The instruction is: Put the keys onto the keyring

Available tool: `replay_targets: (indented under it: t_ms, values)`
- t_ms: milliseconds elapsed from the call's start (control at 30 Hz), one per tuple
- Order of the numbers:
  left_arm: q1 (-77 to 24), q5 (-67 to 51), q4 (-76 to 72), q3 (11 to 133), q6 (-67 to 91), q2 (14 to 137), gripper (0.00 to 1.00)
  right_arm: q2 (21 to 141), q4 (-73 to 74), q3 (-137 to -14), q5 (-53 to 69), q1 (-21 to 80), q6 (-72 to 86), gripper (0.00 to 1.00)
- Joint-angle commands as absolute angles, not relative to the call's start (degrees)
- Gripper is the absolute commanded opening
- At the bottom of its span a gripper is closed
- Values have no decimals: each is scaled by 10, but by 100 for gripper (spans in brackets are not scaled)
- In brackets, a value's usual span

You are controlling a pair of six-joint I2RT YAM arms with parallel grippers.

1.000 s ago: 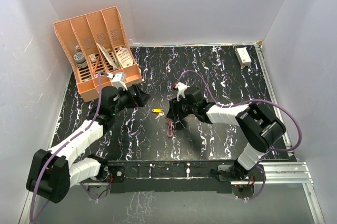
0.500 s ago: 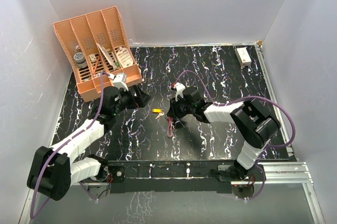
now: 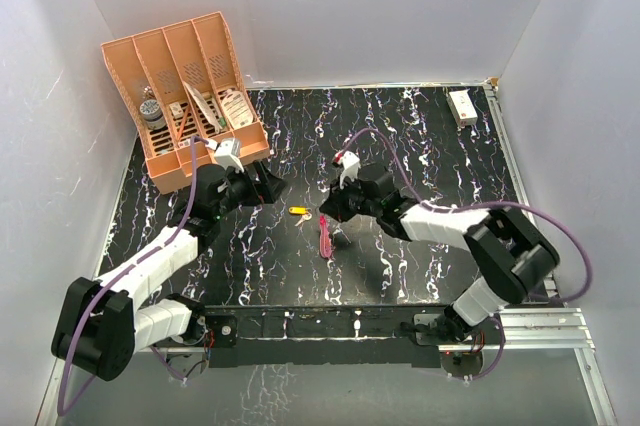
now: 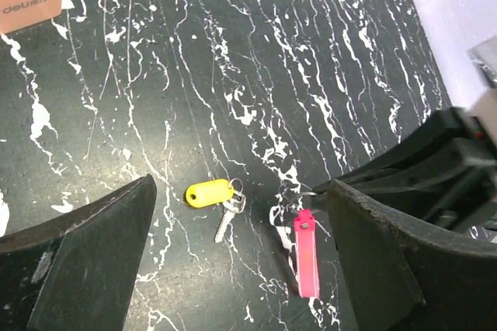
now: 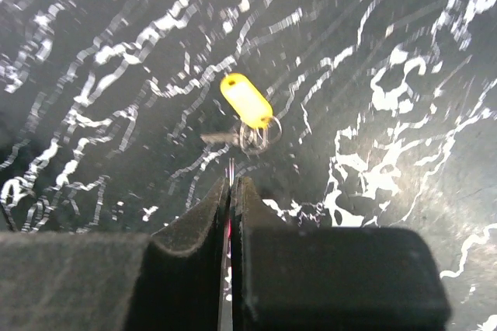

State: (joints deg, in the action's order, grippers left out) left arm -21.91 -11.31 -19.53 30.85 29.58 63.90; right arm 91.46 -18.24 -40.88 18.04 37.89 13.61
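Right hand tight on keyring, strap tail nearward

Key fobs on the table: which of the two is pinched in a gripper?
The pink-red strap: the right gripper is shut on its ring end. The yellow tag lies free, key attached.

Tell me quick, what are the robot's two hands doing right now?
Left hand: open, holding nothing.
Right hand: closed on the pink keyring.
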Motion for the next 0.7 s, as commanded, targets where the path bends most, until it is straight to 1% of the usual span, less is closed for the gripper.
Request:
replay_targets:
  t_ms: [0,200,333,667]
  values:
    - [-223,-143,-237,307,294,639,90,821,-247,-401,166,382,129,0]
    - [-224,-206,-314,304,320,662,90,735,-250,-387,151,382,132,0]
    - [-226,-246,-366,301,334,676,88,708,-249,-383,146,382,131,0]
    - [-229,-248,-366,300,331,672,89,671,-238,-373,139,382,123,0]
